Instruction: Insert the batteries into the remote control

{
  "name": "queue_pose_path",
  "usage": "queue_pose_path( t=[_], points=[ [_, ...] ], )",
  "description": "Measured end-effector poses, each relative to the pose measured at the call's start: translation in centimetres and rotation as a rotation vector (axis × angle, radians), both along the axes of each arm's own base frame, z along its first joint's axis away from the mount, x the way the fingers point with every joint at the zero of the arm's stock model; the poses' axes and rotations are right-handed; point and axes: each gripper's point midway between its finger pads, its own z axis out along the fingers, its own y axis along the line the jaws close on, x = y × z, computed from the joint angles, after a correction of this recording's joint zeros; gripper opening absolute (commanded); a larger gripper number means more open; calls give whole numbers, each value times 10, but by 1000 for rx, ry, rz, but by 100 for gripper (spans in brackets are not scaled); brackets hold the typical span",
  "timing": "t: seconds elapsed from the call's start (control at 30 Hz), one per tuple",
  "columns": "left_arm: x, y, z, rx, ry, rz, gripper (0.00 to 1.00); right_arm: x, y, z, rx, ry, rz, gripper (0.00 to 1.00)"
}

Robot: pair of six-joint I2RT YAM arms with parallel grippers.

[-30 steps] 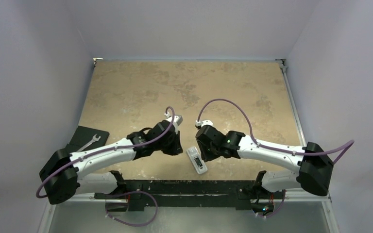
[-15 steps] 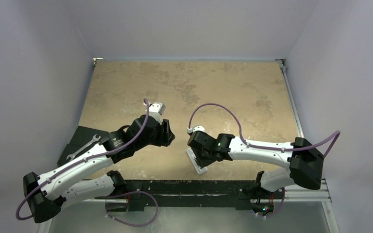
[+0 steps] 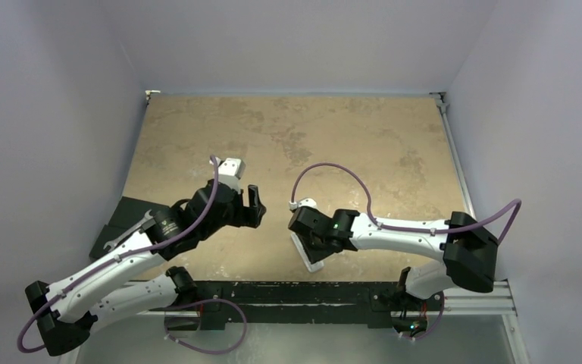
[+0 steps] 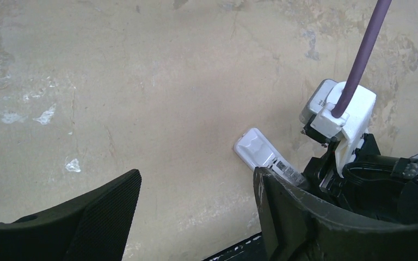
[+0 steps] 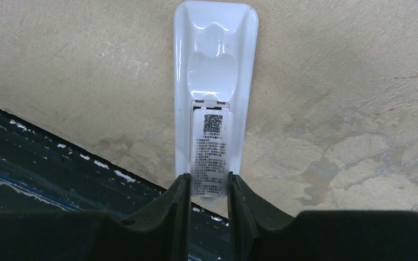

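The white remote control (image 5: pixel 216 65) lies back-up near the table's front edge, also seen as the remote control (image 3: pixel 314 262) and the remote control (image 4: pixel 257 150). My right gripper (image 5: pixel 208 182) is shut on the labelled cover panel (image 5: pixel 212 147) at the remote's near end, one finger on each side. From above, the right gripper (image 3: pixel 308 241) covers most of the remote. My left gripper (image 3: pixel 256 203) stands open and empty to the left of the remote, apart from it. In its own view the left gripper (image 4: pixel 196 185) holds nothing between its fingers. The batteries are hidden.
A silver wrench (image 3: pixel 132 227) lies on a black mat (image 3: pixel 125 208) at the table's left edge, behind the left arm. The black front rail (image 3: pixel 288 292) runs just below the remote. Walls close the table in on three sides.
The left gripper opened and drew back to the left, away from the remote. The right arm shifted left and now covers most of the remote from above.
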Motion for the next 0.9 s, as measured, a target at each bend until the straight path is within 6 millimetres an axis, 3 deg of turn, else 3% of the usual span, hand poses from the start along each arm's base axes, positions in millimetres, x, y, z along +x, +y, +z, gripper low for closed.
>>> queue_pose_path(
  t=[0.4,0.9],
  points=[
    [0,16,-2,56,-14,34,79,2,4,-4,-13,3,-11,0],
    [0,19,-1,63,-25,40,79,1,4,-7,-27,4,-16,0]
  ],
)
